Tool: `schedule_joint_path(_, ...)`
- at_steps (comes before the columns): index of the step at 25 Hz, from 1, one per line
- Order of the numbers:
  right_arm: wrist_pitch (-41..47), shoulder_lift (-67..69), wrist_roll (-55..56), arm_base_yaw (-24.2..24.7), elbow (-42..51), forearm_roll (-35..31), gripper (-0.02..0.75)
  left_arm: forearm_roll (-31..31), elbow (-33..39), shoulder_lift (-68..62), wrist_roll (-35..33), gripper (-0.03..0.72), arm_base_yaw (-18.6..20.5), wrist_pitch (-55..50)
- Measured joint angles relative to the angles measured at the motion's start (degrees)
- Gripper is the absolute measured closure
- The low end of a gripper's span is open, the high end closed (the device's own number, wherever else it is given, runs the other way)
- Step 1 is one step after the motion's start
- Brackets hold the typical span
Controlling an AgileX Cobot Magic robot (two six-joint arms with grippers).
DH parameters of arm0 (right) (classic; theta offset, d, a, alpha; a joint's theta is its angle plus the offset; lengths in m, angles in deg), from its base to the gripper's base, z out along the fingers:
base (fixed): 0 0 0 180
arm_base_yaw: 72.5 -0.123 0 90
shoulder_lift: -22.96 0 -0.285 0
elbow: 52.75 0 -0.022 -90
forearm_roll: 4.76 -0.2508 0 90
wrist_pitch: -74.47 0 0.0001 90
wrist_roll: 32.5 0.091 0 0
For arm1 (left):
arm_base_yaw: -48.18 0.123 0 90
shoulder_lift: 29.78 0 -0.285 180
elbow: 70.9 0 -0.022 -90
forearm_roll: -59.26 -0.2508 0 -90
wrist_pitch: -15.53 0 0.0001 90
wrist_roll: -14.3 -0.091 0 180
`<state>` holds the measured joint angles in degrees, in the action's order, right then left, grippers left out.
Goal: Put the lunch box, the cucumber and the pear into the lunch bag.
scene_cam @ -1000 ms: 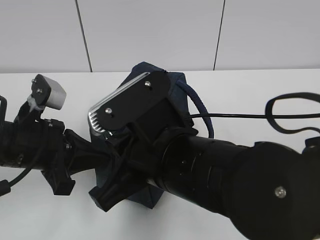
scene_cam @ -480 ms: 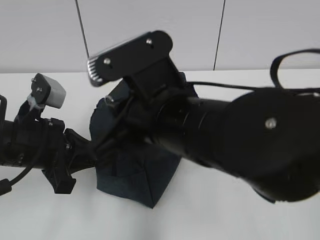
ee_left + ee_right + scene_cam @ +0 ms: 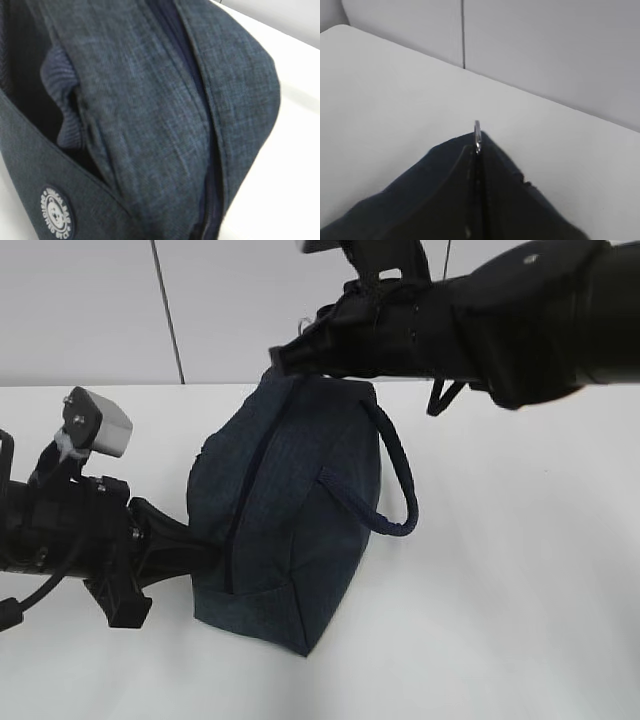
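Lunch bag [image 3: 290, 520] lies zipped on the white table [image 3: 520, 570], my left gripper [image 3: 190, 550] against its near end, my right gripper [image 3: 290, 358] above the silver ring pull [image 3: 477, 134], both grippers shut; packing looks finished.

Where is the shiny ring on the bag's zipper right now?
The silver ring pull sticks up at the far tip of the lunch bag, toward the wall, centre of the right wrist view.

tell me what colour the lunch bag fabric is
Dark navy blue with a heathered weave; the lunch bag shows it best in the left wrist view.
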<state>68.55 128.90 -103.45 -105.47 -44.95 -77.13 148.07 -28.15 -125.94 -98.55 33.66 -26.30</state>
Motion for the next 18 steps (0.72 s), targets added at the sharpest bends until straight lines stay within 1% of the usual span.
schedule_joint_path(1, 1.47, 1.19, 0.0, 1.5, -1.39, -0.83, 0.738, -0.05, 0.0, 0.0, 0.06, 0.676, 0.0, 0.0)
schedule_joint_path(3, 6.75, 5.09, 0.0, 6.11, -5.64, -4.72, 0.738, -0.05, -0.03, 0.0, 0.06, 0.676, 0.0, 0.0)
schedule_joint_path(4, 10.41, 7.52, 0.0, 8.81, -7.98, -8.04, 0.738, -0.05, -0.03, 0.0, 0.06, 0.676, 0.0, 0.0)
schedule_joint_path(7, 18.73, 13.38, 0.0, 14.71, -12.39, -16.38, 0.738, 0.23, -0.06, 0.0, 0.06, 0.676, 0.0, 0.05)
schedule_joint_path(9, 22.7, 16.52, 1.05, 17.66, -13.74, -19.76, 0.738, 0.44, -0.13, 0.0, 0.06, 0.676, 0.0, 0.23)
schedule_joint_path(11, 26.42, 19.18, 3.6, 20.21, -14.49, -21.23, 0.738, 0.58, -0.23, 0.0, 0.06, 0.677, 0.0, 0.56)
schedule_joint_path(14, 32.43, 23.1, 8.17, 23.47, -14.92, -21.75, 0.738, 0.64, -0.23, 0.0, 0.06, 0.677, 0.0, 0.62)
schedule_joint_path(16, 35.38, 25.46, 10.85, 24.41, -15.03, -21.56, 0.738, 0.64, -0.23, 0.0, 0.06, 0.677, 0.0, 0.75)
schedule_joint_path(18, 36.37, 26.64, 13.67, 24.77, -15.03, -20.66, 0.738, 0.64, -0.23, -0.12, 0.4, 0.677, 0.0, 0.85)
